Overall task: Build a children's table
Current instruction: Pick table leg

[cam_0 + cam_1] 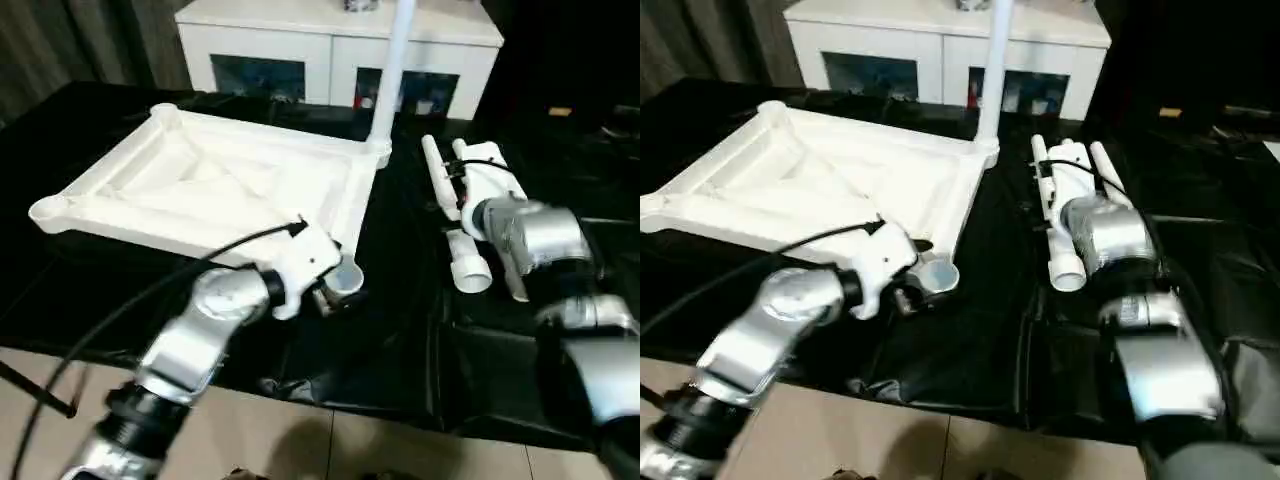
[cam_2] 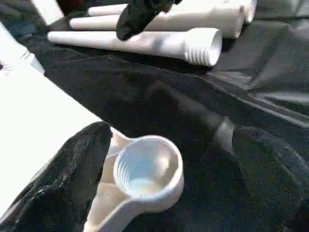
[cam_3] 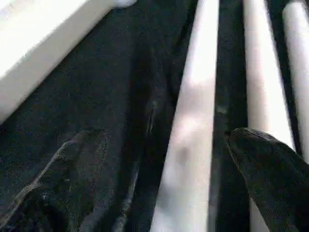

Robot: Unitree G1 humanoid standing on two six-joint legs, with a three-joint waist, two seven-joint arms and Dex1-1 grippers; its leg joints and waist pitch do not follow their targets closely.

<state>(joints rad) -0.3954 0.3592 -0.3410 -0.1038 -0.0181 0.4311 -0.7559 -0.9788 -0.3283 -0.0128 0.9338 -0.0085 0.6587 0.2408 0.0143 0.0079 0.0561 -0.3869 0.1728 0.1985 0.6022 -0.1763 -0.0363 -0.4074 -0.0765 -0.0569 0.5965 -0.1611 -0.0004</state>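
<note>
The white table top (image 1: 200, 185) lies ribbed side up on the black cloth. One white leg (image 1: 392, 70) stands upright in its far right corner socket. My left gripper (image 2: 169, 140) is open at the near right corner socket (image 2: 145, 169); the empty threaded socket sits between its fingers, close to one finger (image 2: 72, 179). Three more legs (image 1: 440, 180) lie side by side to the right of the top. My right gripper (image 3: 164, 137) hangs open just over them, with one lying leg (image 3: 188, 145) running between its black fingers (image 3: 270, 169), untouched on either side.
A white cabinet (image 1: 300, 40) with glass doors stands behind the table top. The black cloth (image 1: 400, 330) ends at pale floor tiles (image 1: 300, 440) near me. A black cable (image 1: 150, 290) runs along my left forearm.
</note>
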